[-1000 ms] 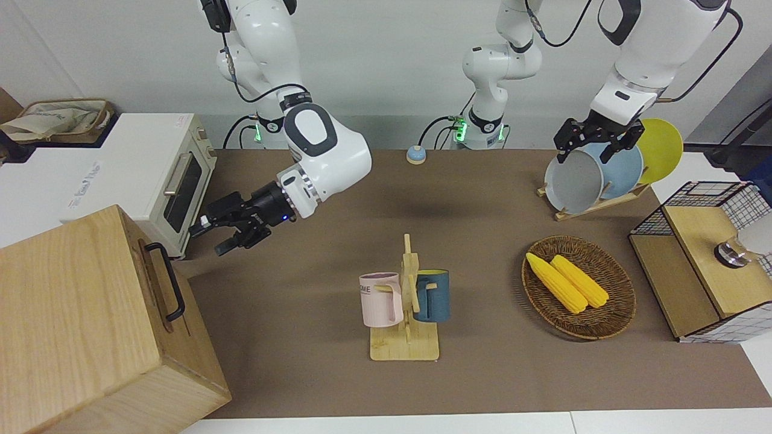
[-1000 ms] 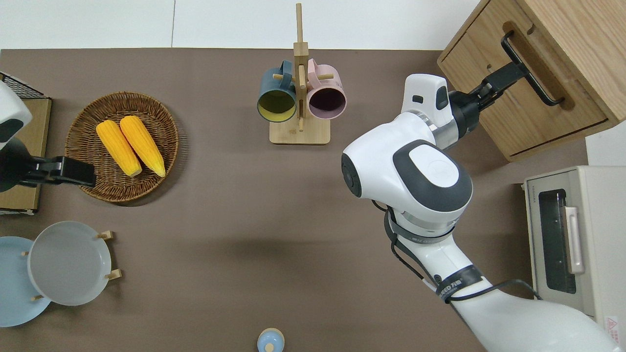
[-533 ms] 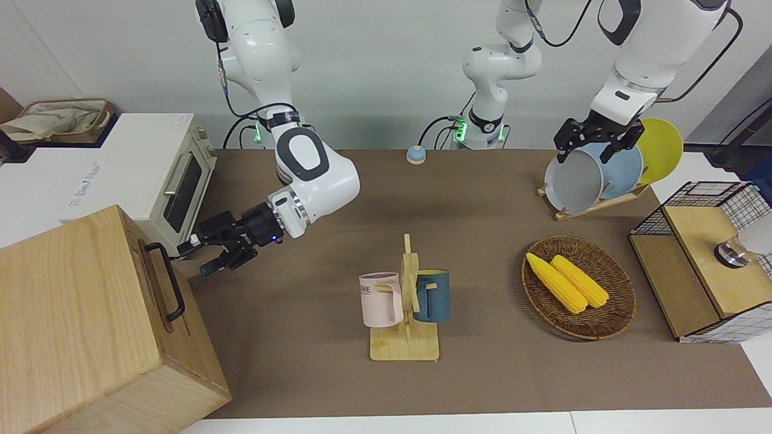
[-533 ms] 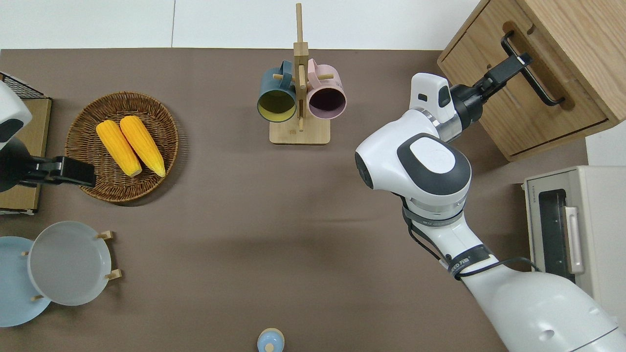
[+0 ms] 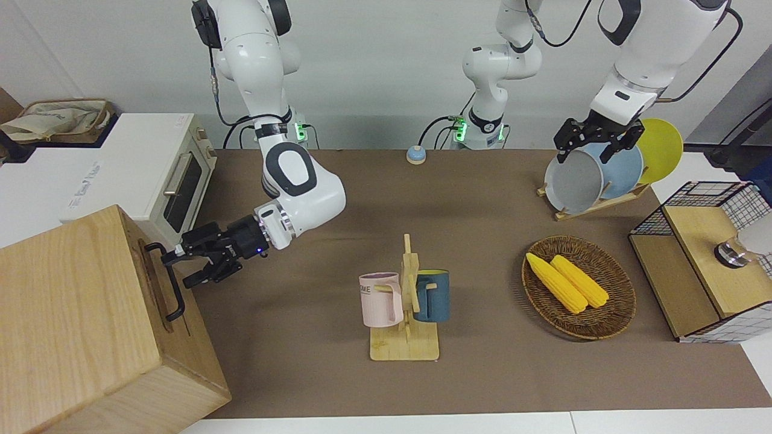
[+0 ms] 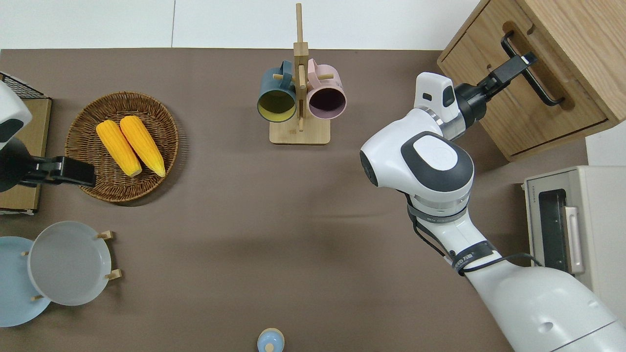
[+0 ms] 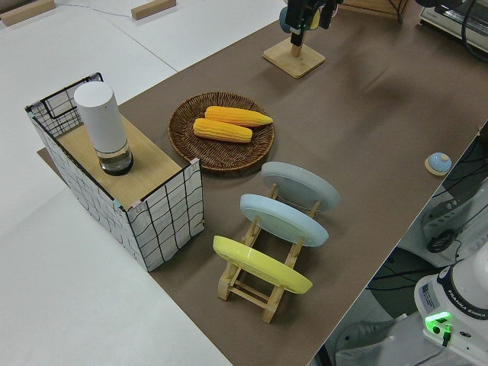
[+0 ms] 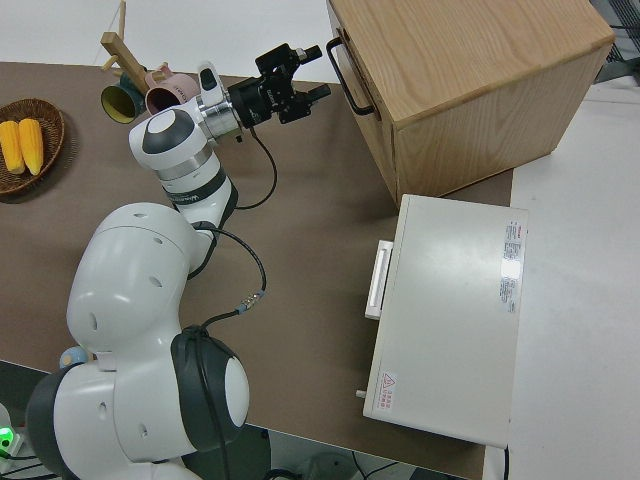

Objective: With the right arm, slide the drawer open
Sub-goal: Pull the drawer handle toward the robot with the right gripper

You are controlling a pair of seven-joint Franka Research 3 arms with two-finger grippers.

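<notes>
The drawer (image 6: 518,102) is the front of the big pale wooden box (image 5: 72,313) at the right arm's end of the table. It sits flush with the box. Its black bar handle (image 6: 538,83) shows in the front view (image 5: 175,295) and the right side view (image 8: 350,75) too. My right gripper (image 5: 181,268), with a blue light on its wrist, is open at the handle. It also shows in the overhead view (image 6: 521,62) and the right side view (image 8: 318,70). Both fingers are still just short of the bar. The left arm is parked.
A white toaster oven (image 5: 175,181) stands beside the box, nearer to the robots. A mug rack (image 5: 407,301) with two mugs stands mid-table. A basket with corn (image 5: 579,286), a plate rack (image 5: 603,175) and a wire-mesh box (image 5: 705,259) are at the left arm's end.
My right gripper has moved away from the toaster oven and reached out to the drawer handle, staying open. The drawer and the left arm have not moved.
</notes>
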